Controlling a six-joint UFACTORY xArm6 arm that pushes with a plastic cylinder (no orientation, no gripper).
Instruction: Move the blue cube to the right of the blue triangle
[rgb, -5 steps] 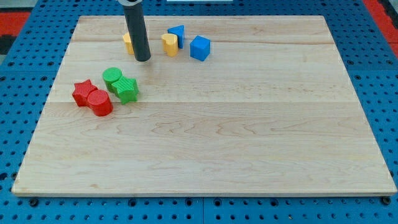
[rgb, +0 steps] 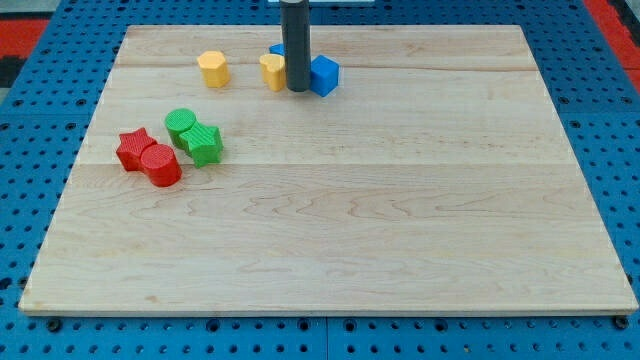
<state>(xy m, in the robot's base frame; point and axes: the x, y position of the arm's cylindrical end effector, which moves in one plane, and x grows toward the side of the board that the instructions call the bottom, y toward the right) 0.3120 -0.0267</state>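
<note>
The small blue cube (rgb: 323, 75) sat flat on the wooden board near the view's top. One corner faced the view's bottom. The small blue triangle block (rgb: 276, 49) lay just to its left, mostly hidden behind my rod, so only a sliver showed.

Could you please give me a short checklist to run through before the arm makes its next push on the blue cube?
1. My tip located: ok, it sits between the yellow heart-like block and the blue cube.
2. Tip on the cube's left side, as a rightward push needs: ok.
3. Tip touching the cube: cannot tell, they look very close.
4. Blue triangle position: cannot tell exactly, the rod hides most of it; only a blue corner shows.
5. Cube already right of the triangle: ok, it appears so.
6. Other blocks out of the way: ok, the yellow block, red pair and green pair lie to the view's left.
</note>
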